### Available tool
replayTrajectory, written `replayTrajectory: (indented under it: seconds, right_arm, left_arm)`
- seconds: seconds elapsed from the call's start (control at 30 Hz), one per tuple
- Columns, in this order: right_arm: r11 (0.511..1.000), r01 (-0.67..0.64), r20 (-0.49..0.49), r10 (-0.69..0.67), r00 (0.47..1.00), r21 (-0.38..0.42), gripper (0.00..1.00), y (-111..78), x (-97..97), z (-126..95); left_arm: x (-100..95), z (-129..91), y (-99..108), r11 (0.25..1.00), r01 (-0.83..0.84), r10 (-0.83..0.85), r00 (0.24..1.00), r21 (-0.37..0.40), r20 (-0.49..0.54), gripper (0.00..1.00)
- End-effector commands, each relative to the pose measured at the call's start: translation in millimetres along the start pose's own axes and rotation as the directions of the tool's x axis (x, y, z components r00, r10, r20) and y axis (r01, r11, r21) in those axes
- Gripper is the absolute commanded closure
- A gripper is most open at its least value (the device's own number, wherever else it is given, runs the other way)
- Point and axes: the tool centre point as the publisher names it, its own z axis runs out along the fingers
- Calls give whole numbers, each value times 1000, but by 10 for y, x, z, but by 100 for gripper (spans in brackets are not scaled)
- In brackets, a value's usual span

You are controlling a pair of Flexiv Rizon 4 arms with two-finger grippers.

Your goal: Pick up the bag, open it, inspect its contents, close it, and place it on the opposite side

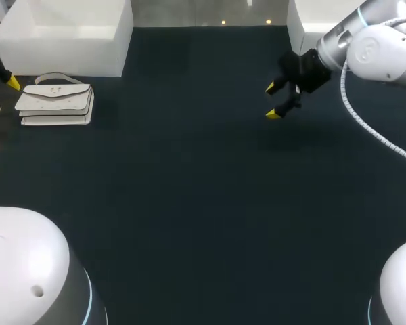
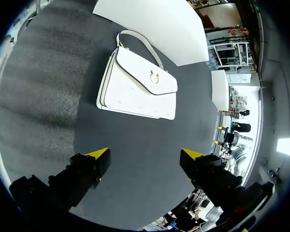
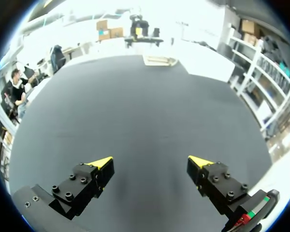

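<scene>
- The bag (image 1: 54, 103) — white, with a strap and a gold clasp — lies flat with its flap down at the far left of the table (image 1: 189, 189), just on the near side of a white box (image 1: 64, 34).
- Our left gripper (image 2: 145, 154) sits just left of the bag with its fingers spread wide. The bag lies ahead of it, clear of both tips.
- Our right gripper (image 1: 272, 100) hovers over the table's far right, well apart from the bag — fingers likewise spread, holding nothing.
</scene>
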Motion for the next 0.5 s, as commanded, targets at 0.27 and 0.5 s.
replayTrajectory:
  seconds: [0.27,0.5]
  right_arm:
    - [1000,-17,-57,15,998,-25,0,4,-162,111]
    - [1000,-17,-57,15,998,-25,0,4,-162,111]
  left_arm:
    - [-185,-8,-183,1000,14,-15,999,-14,-51,0]
    - [-304,-7,-313,999,-43,45,997,22,-57,0]
